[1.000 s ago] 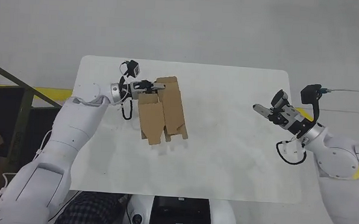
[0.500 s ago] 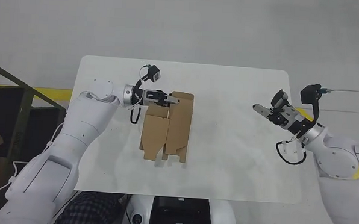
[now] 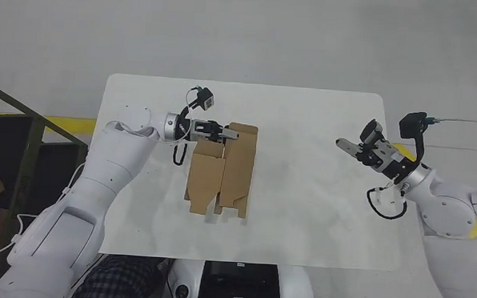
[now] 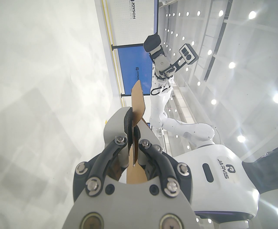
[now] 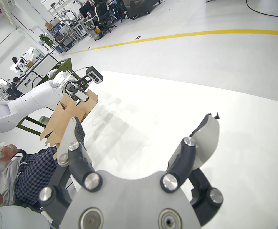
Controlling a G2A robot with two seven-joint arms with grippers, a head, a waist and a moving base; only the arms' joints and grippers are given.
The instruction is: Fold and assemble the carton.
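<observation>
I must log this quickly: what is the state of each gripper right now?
Left gripper: shut on a flap of the carton.
Right gripper: open, holding nothing.

One carton (image 3: 222, 168), one table (image 3: 315, 224), two grippers: left gripper (image 4: 133, 121) and right gripper (image 5: 143, 119).

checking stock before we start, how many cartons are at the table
1. The carton is held up over the left half of the table, its far end shut in the left gripper. Another flat one beneath it could be hidden.
</observation>
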